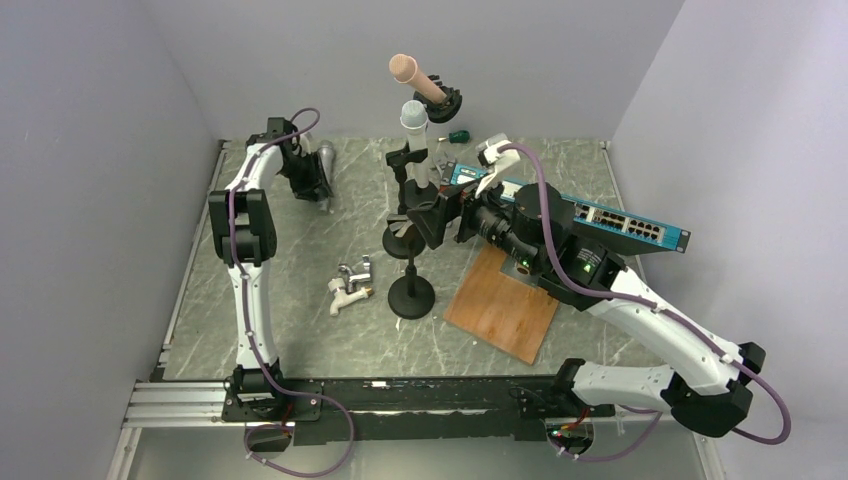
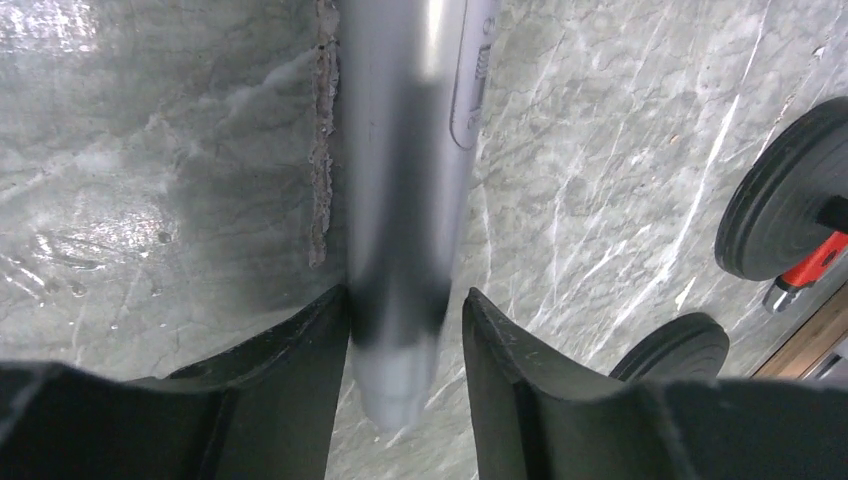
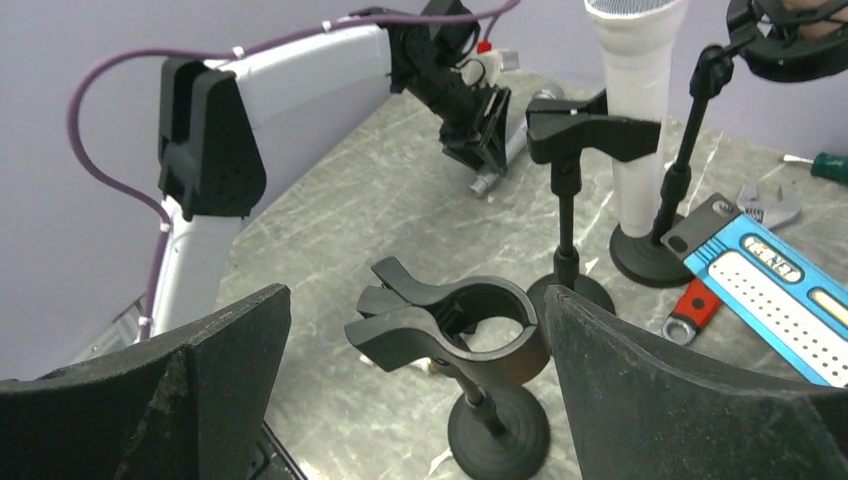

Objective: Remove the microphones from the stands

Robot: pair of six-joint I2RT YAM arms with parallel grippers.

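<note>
A silver microphone (image 2: 405, 150) lies along the marble table between my left gripper's (image 2: 405, 300) fingers. The jaws stand slightly wider than its body, with a gap on the right side. In the top view this gripper (image 1: 315, 185) is at the back left, over the silver microphone (image 1: 326, 157). My right gripper (image 3: 416, 291) is wide open on either side of an empty black clip (image 3: 450, 335) on a short stand (image 1: 410, 297). A white microphone (image 1: 414, 115) stands in a second stand's clip (image 3: 590, 135). A pink microphone (image 1: 415, 75) sits in a third, taller stand.
A blue network switch (image 1: 600, 215) lies at the right, over a wooden board (image 1: 500, 305). A chrome faucet (image 1: 348, 285) lies left of the empty stand. A green screwdriver (image 1: 458, 135) and a red-handled wrench (image 3: 690, 305) lie near the stand bases (image 2: 790, 200).
</note>
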